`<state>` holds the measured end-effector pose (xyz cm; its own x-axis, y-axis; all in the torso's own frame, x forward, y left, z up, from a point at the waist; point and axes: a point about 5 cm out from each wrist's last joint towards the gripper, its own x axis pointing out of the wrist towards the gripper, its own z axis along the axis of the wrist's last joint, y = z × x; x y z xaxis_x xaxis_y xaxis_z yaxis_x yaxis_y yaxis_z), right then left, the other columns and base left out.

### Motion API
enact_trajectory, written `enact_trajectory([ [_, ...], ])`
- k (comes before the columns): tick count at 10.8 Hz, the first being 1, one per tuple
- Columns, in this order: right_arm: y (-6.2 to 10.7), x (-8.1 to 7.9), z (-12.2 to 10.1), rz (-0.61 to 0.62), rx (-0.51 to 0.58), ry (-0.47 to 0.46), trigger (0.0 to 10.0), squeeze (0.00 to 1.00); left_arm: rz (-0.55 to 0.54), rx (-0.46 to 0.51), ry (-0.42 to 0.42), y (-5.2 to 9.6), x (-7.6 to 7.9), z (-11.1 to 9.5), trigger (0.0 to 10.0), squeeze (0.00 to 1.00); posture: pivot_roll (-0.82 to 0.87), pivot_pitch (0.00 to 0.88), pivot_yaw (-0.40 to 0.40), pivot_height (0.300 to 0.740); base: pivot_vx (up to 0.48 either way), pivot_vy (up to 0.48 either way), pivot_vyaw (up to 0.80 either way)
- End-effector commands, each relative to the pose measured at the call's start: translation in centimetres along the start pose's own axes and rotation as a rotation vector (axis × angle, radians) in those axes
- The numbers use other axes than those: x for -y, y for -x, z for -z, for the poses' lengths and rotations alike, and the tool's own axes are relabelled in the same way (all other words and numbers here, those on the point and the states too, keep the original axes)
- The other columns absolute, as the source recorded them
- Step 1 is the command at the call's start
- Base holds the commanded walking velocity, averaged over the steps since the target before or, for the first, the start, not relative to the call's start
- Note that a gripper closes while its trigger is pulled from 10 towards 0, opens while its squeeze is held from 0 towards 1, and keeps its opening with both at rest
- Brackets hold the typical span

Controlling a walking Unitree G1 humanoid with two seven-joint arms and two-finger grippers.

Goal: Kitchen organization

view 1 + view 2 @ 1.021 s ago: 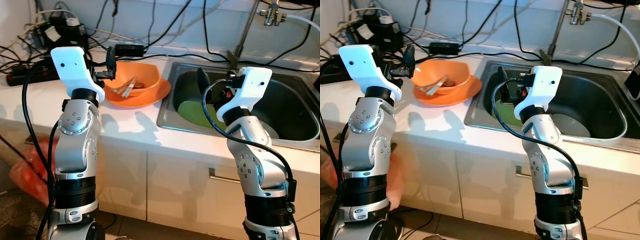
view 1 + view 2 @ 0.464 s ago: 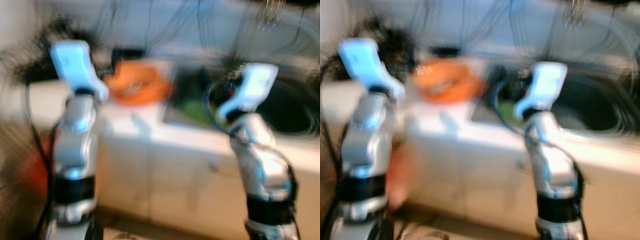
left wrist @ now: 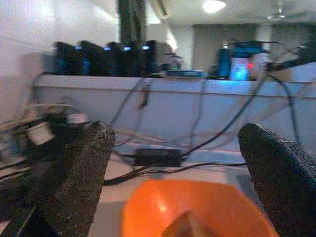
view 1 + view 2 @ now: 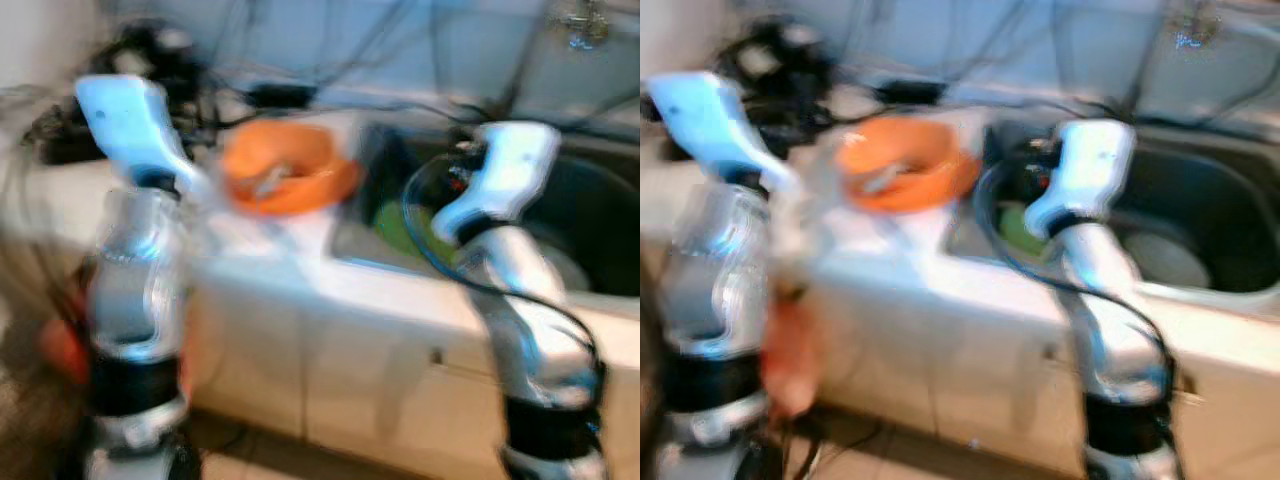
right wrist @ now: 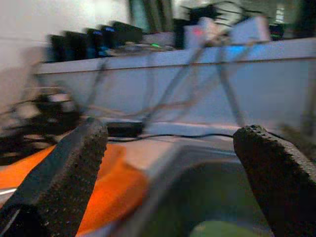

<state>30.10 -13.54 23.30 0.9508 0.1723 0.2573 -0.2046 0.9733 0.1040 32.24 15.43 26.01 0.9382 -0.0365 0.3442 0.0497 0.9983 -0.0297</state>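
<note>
The whole scene has slid sideways and blurred since a second ago — the camera moved, nothing was handled. Both the left gripper (image 3: 173,163) and right gripper (image 5: 170,168) are held wide and empty (approach only), the orange bowl (image 4: 285,170) resting on the counter (image 4: 270,265) beside the sink (image 4: 590,235).

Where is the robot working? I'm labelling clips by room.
Most likely a home kitchen: a steel sink set in a white counter, cabinet doors below, and an orange bowl beside the sink.

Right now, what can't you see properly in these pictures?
- What lies inside the orange bowl: motion blur in both eye views smears it; the left wrist view cuts it off at the edge.
- The green thing in the sink: blurred, partly behind the right arm.
- The cables on the counter: smeared together.
</note>
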Motion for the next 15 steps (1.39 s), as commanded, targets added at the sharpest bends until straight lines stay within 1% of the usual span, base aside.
enact_trajectory([
  [1,-0.2,-1.2,-0.5,-0.042,0.017,-0.013,10.0,0.00,-0.021,0.004,-0.008,0.0,-0.8,-0.4,10.0,0.00,0.03,0.048,0.012,0.740,0.360,0.000,0.00],
  [3,-0.1,-1.4,-0.5,-0.052,0.016,-0.010,10.0,0.00,-0.018,0.005,-0.003,0.1,-0.8,-0.5,10.0,0.00,0.03,0.054,0.011,0.740,0.352,0.000,0.00],
  [4,0.0,-1.5,-0.2,-0.063,-0.004,-0.013,10.0,0.00,-0.027,0.023,-0.002,0.2,-0.8,-0.8,10.0,0.00,0.03,0.054,0.011,0.740,0.000,0.000,0.00],
  [5,0.3,-1.7,0.0,-0.082,-0.023,-0.009,10.0,0.00,-0.038,0.024,-0.025,0.6,-0.9,-0.8,10.0,0.00,0.03,0.058,0.011,0.740,0.000,0.000,0.00],
  [6,0.9,-1.6,0.3,-0.097,-0.050,-0.003,10.0,0.00,-0.023,-0.001,-0.039,1.5,-1.0,-0.2,10.0,0.00,0.04,0.063,0.010,0.740,0.000,0.000,0.00],
  [7,1.2,-1.4,0.5,-0.099,-0.063,-0.002,10.0,0.00,-0.016,-0.024,-0.050,2.0,-1.2,0.4,10.0,0.00,0.04,0.069,0.009,0.740,0.000,0.000,0.00],
  [9,2.0,-1.0,1.0,-0.088,-0.102,-0.002,10.0,0.00,-0.011,-0.052,-0.066,2.4,-1.3,1.2,10.0,0.00,0.04,0.081,0.003,0.740,0.000,0.000,0.00],
  [11,3.1,-1.1,1.6,-0.083,-0.134,-0.014,10.0,0.00,0.004,-0.073,-0.080,3.3,-1.2,1.6,10.0,0.00,0.05,0.108,0.000,0.740,0.000,0.000,0.00],
  [12,3.7,-0.7,1.9,-0.058,-0.152,-0.017,10.0,0.00,0.010,-0.086,-0.092,3.6,-1.3,2.0,10.0,0.00,0.04,0.118,-0.006,0.740,0.000,0.000,0.00],
  [14,3.9,-0.5,1.9,-0.046,-0.160,-0.012,10.0,0.00,0.035,-0.084,-0.103,3.4,-1.0,1.9,10.0,0.00,0.04,0.135,-0.006,0.740,0.000,0.000,0.00],
  [15,4.0,-0.7,1.8,-0.058,-0.166,-0.015,10.0,0.00,0.075,-0.100,-0.096,3.4,-0.7,2.2,10.0,0.00,0.03,0.140,-0.005,0.740,0.000,0.000,0.00],
])
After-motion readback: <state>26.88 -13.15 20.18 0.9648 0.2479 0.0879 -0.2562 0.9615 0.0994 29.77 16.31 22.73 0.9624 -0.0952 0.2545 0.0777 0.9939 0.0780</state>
